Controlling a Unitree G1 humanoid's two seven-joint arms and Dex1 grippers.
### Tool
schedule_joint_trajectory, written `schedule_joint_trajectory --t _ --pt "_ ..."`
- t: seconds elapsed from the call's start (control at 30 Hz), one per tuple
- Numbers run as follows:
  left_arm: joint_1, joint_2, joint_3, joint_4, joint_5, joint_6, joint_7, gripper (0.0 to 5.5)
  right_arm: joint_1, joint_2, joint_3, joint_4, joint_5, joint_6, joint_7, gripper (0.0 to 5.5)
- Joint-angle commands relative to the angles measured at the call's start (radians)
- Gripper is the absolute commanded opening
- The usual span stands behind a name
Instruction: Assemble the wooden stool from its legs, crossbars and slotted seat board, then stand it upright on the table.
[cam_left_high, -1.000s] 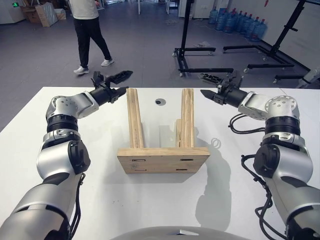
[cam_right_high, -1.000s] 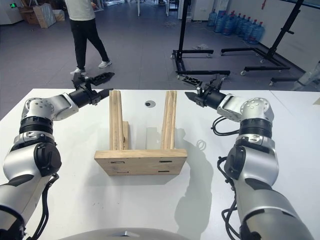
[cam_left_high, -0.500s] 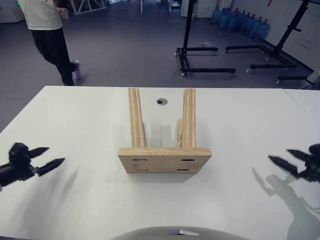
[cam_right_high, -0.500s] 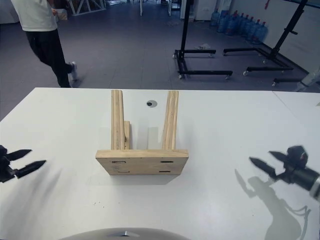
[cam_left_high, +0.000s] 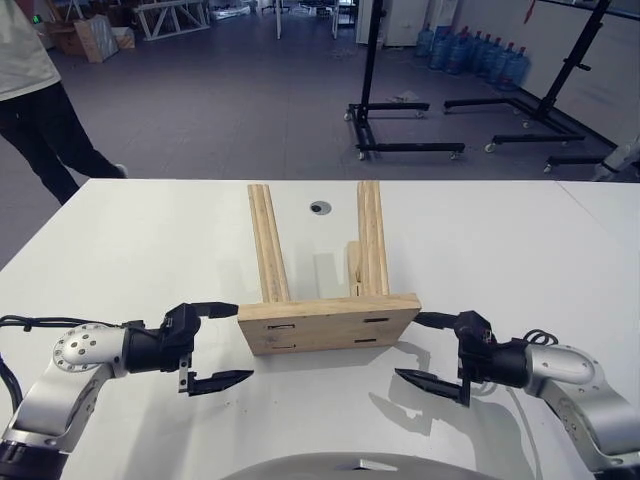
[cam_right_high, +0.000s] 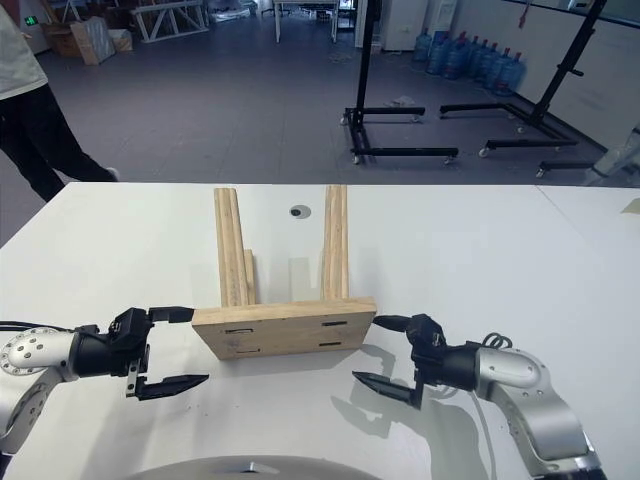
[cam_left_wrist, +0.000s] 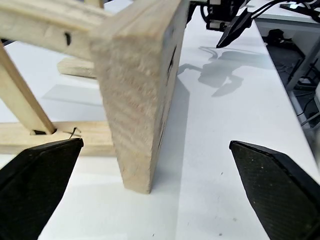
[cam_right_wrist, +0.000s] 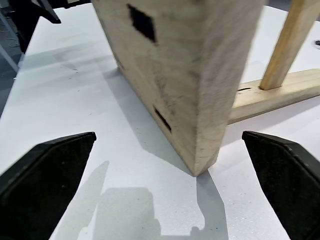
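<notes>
— Noting stool (cam_left_high: 320, 270) position first: it lies on its side on the table (cam_left_high: 520, 250). The seat board (cam_left_high: 328, 325) stands on one long edge, slotted face toward the robot. The lower two legs (cam_left_high: 268, 245) run flat along the tabletop and the upper two above it, all pointing away from the robot. It looks fully assembled; only the standing-up appears left.

— Grippers?

— Left gripper (cam_left_high: 242, 342) sits just off the board's left end, right gripper (cam_left_high: 408, 346) just off its right end. Each has its fingers spread wide, holding nothing.

— Key relation for the next move?

— The board's long axis runs left to right, straight from one gripper to the other, so each arm has one end directly ahead of it. Neither arm is clearly the nearer. In the left wrist view the board's end grain falls in the gap between the left fingers (cam_left_wrist: 35, 185), one on the leg side and one on the slotted side. The right wrist view shows the same for the right fingers (cam_right_wrist: 45, 170).

— So closing would pinch across the thickness?

— That is my reading. I cannot tell whether the tips already overlap the ends or stop just short, and no contact is visible.

— Risk?

— Judgement only: the legs hang weight well behind the grip line. On the lift the stool may want to pivot about the board's long axis. Uneven clamping could also skew it.
</notes>
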Motion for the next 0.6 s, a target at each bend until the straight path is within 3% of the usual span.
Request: schedule_joint_trajectory --t 0.03,0.2,0.37,0.6 --pt "-0.036 -0.018 -0.015 0.009 0.017 -0.007 0.029 5.38 -0.054 -0.004 0.004 0.01 0.018 0.023 -0.003 5.4" --pt "-0.05 -0.045 -0.073 -0.031 0.01 0.001 0.028 5.38 -0.152 0.034 0.081 0.038 -0.006 0.014 -0.003 5.4" --pt "-0.088 -0.089 -0.122 0.035 0.092 -0.104 0.052 5.38 -0.227 0.073 0.147 0.137 -0.07 -0.055 -0.006 5.4" --pt "-0.158 -0.129 -0.132 0.08 0.072 -0.105 0.066 5.2 -0.244 0.091 0.166 0.209 -0.077 -0.115 0.025 5.22"
